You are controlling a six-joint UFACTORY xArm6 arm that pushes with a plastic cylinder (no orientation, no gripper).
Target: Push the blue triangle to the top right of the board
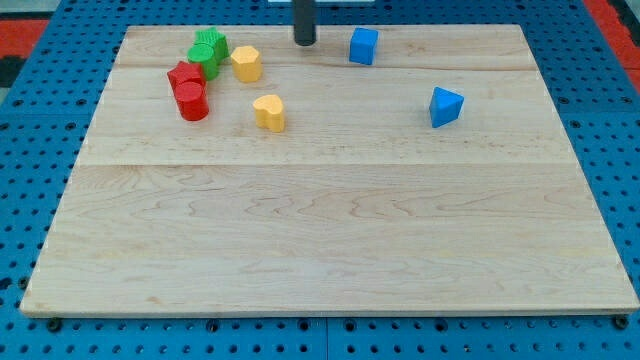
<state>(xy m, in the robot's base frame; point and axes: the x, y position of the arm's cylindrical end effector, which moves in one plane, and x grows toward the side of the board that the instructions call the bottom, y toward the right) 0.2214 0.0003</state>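
The blue triangle [446, 106] lies on the wooden board [330, 230] in the upper right part, a little below the top edge. My tip [304, 41] stands near the top edge at the centre, far to the left of the triangle. A blue cube [363, 46] sits just right of my tip, apart from it.
At the upper left lie two green blocks [209, 50], a yellow block [246, 63], two red blocks [188, 90] touching each other, and a second yellow block [269, 112] lower down. A blue pegboard [610, 120] surrounds the board.
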